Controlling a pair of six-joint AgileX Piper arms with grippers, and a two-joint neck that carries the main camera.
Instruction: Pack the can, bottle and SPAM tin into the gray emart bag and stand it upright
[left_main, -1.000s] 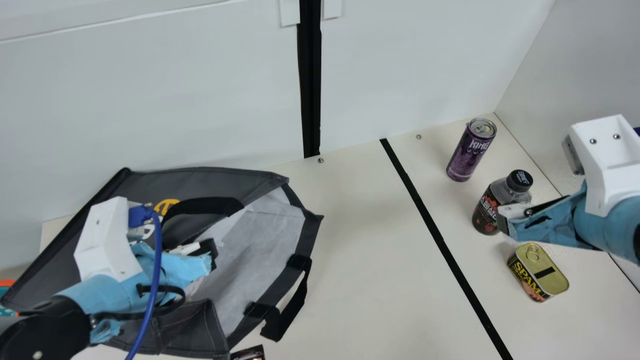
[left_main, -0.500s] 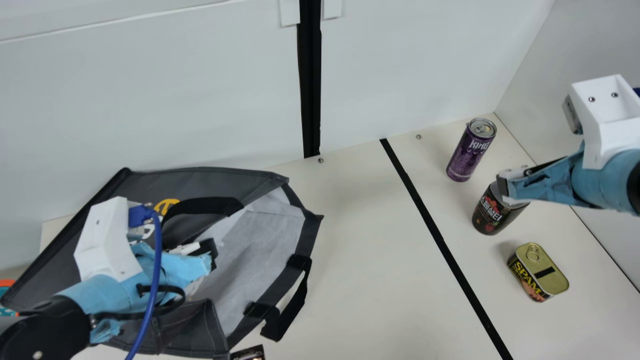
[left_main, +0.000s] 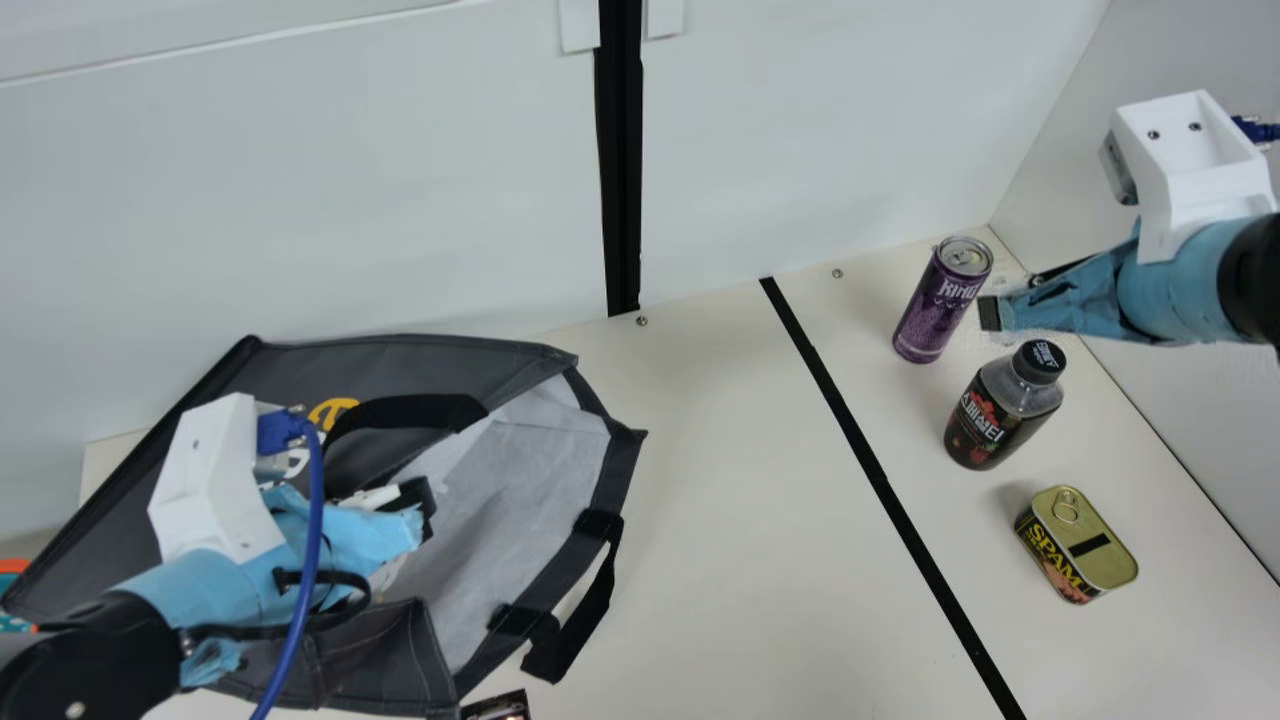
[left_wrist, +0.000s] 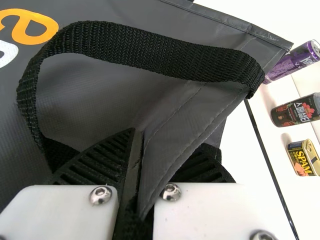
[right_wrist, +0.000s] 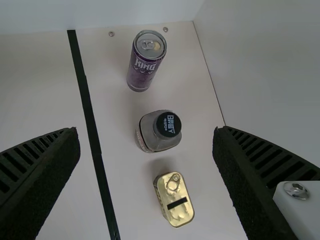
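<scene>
The left claw (left_main: 418, 505) held the bag (left_main: 450, 362) pinched at its edge. The right claw (left_main: 998, 310) hung wide open above the surface (left_main: 740, 530), where the can (left_main: 938, 308), bottle (left_main: 992, 415) and tin (left_main: 1078, 545) stood in a row, well apart from the bag.

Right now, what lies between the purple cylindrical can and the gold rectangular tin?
A black-capped plastic bottle stands there, as the right wrist view shows.

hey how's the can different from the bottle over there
The can is purple, while the bottle is dark with red on its label. The can has a flat metal pull-tab top; the bottle has a black cap. The can looks slimmer than the bottle. Both stand upright on the table.
</scene>
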